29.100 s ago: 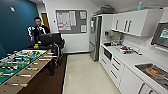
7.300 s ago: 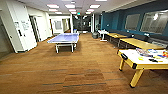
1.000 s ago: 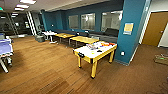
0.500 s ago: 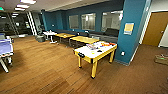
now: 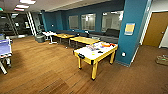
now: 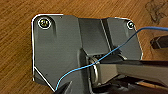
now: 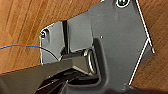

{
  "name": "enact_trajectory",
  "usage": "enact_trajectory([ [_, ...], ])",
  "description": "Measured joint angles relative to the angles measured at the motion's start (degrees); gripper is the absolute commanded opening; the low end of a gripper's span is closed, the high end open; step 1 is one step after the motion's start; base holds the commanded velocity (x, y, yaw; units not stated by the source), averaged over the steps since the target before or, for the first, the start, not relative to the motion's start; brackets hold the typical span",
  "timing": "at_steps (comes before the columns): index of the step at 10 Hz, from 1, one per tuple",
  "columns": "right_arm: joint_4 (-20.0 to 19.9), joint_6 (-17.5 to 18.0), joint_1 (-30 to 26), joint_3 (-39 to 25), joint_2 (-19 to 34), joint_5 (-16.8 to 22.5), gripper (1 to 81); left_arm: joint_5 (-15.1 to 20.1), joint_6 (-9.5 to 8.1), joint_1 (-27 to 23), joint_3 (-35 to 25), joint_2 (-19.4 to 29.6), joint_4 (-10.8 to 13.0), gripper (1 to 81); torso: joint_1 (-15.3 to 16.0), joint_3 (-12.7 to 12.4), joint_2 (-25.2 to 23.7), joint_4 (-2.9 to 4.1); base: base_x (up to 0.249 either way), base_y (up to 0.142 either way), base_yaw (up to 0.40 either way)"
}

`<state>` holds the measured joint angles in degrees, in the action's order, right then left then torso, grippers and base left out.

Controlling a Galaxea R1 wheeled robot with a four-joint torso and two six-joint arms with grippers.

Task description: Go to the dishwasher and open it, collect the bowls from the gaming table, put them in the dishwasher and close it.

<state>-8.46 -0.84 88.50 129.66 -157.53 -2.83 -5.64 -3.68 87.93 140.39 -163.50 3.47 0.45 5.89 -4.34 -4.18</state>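
I'm out in an open lounge w/ wood floor (image 5: pixel 45 67), facing a yellow table (image 5: pixel 95 53) w/ small colourful bits on top, next to a blue pillar (image 5: pixel 131 32). No dishwasher, bowls or football table visible, so judging I'm mid-drive; can't tell what's done. Both wrist cams show a dark grey panel and a blue wire over the floor; claw state can't tell.

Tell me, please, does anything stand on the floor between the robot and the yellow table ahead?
Nothing visible does: bare wooden floor runs from the head view's near edge up to the yellow table. The blue pillar stands beyond it.
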Motion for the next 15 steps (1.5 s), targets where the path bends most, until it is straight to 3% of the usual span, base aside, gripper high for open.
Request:
enact_trajectory([
  [15,0.1,0.0,0.4,0.2,-0.3,0.0,81.1,0.1,0.00,0.5,0.1,-0.5,0.0,81.1,0.0,0.0,0.0,0.00,0.175,0.000,0.000],
])
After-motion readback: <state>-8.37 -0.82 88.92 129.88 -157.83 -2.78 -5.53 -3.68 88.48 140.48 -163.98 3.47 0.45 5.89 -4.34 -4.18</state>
